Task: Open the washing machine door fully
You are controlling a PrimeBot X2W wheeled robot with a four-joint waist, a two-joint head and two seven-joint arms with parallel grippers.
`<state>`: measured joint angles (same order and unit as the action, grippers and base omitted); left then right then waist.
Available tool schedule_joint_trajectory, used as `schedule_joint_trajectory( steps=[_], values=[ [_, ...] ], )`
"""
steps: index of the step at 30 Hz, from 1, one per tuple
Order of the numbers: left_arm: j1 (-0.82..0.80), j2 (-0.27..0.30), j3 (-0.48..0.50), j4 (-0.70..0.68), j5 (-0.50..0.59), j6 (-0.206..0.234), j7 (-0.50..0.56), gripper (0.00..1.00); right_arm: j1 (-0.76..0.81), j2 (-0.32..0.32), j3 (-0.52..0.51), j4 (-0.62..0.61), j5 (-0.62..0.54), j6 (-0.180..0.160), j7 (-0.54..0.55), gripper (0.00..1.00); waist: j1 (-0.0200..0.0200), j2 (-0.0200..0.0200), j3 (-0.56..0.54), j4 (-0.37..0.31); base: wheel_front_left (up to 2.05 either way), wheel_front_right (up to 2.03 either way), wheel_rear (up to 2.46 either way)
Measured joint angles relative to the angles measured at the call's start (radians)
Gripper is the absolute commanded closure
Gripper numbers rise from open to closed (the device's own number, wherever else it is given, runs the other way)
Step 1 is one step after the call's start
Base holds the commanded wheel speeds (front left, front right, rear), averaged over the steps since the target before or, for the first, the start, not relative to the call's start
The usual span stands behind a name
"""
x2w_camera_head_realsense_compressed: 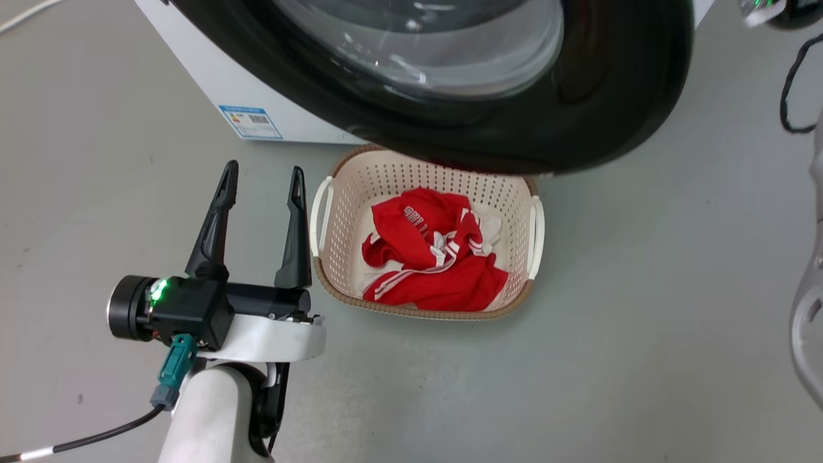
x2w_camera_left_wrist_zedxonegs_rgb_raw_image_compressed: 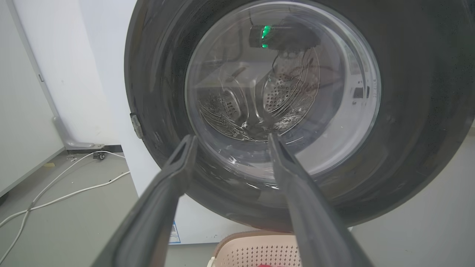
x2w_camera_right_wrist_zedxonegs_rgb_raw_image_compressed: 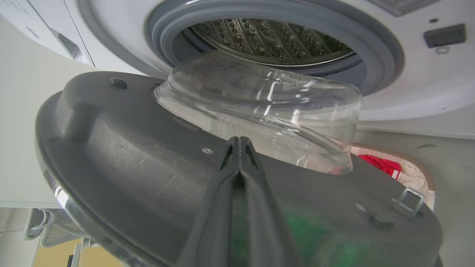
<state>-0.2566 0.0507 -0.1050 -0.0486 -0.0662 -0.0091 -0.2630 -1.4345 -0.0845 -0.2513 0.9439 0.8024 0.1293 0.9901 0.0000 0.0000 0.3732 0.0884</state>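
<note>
Fingers [x2w_camera_head_realsense_compressed: 215,225] of the left gripper [x2w_camera_head_realsense_compressed: 263,168], long and dark, stand spread wide with nothing between them. The gripper hangs over the grey floor [x2w_camera_head_realsense_compressed: 578,360], just left of a cream perforated plastic laundry basket [x2w_camera_head_realsense_compressed: 386,186]. A crumpled red and white garment [x2w_camera_head_realsense_compressed: 437,263] lies in that basket.

Past the basket hangs the washing machine door [x2w_camera_head_realsense_compressed: 611,96], a large glossy black disc with a clear bulging glass bowl at its centre. It stands swung partway out from the white washing machine [x2w_camera_head_realsense_compressed: 212,77], and its lower edge overhangs the basket's far rim. In the left wrist view the left gripper [x2w_camera_left_wrist_zedxonegs_rgb_raw_image_compressed: 232,136] points at the outer face of the door [x2w_camera_left_wrist_zedxonegs_rgb_raw_image_compressed: 419,111], apart from it, with the fingertips framing the lower part of the glass.

The right gripper [x2w_camera_right_wrist_zedxonegs_rgb_raw_image_compressed: 239,140] is on the other side, its fingers pressed together with no gap. It lies along the grey inner face of the door [x2w_camera_right_wrist_zedxonegs_rgb_raw_image_compressed: 130,148], with its tip just short of the base of the glass bowl. Whether it touches that face I cannot tell.

Beyond the door's inner side a grey rubber ring [x2w_camera_right_wrist_zedxonegs_rgb_raw_image_compressed: 371,48] circles the perforated steel drum [x2w_camera_right_wrist_zedxonegs_rgb_raw_image_compressed: 271,37]. A gap lies between ring and bowl.

Grey floor stretches right of the basket to a pale forearm [x2w_camera_head_realsense_compressed: 809,308] at the edge of the head view. Left of the machine, white cables [x2w_camera_left_wrist_zedxonegs_rgb_raw_image_compressed: 66,193] trail over the floor near a white wall [x2w_camera_left_wrist_zedxonegs_rgb_raw_image_compressed: 22,111].
</note>
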Motion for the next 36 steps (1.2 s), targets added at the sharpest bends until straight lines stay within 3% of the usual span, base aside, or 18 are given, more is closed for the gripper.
schedule_joint_trajectory(
  steps=[10, 16, 25, 36],
  values=[
    [0.064, 0.0, -0.001, 0.018, 0.001, 0.002, 0.0, 0.0, 0.2, 0.027, 0.035, -0.138, 0.077, 0.0, 0.183, 1.0, -0.0001, 0.0001, -0.121, 0.011, 0.0, 0.0, 0.0],
    [0.119, 0.0, -0.008, 0.03, 0.0, 0.009, 0.0, 0.0, 0.329, 0.028, 0.18, -0.216, 0.252, 0.0, 0.243, 1.0, -0.0001, 0.0, -0.196, 0.02, 0.0, 0.0, 0.0],
    [0.149, 0.0, -0.013, 0.035, -0.001, 0.011, 0.0, 0.0, 0.483, 0.03, 0.421, -0.338, 0.462, 0.0, 0.216, 1.0, -0.0002, 0.0, -0.25, 0.032, 0.0, 0.0, 0.0],
    [0.171, 0.0, -0.016, 0.035, -0.001, 0.018, 0.0, 0.0, 0.566, 0.031, 0.621, -0.418, 0.589, 0.0, 0.115, 1.0, -0.0002, 0.0001, -0.276, 0.021, 0.0, 0.0, 0.0]
  ],
)
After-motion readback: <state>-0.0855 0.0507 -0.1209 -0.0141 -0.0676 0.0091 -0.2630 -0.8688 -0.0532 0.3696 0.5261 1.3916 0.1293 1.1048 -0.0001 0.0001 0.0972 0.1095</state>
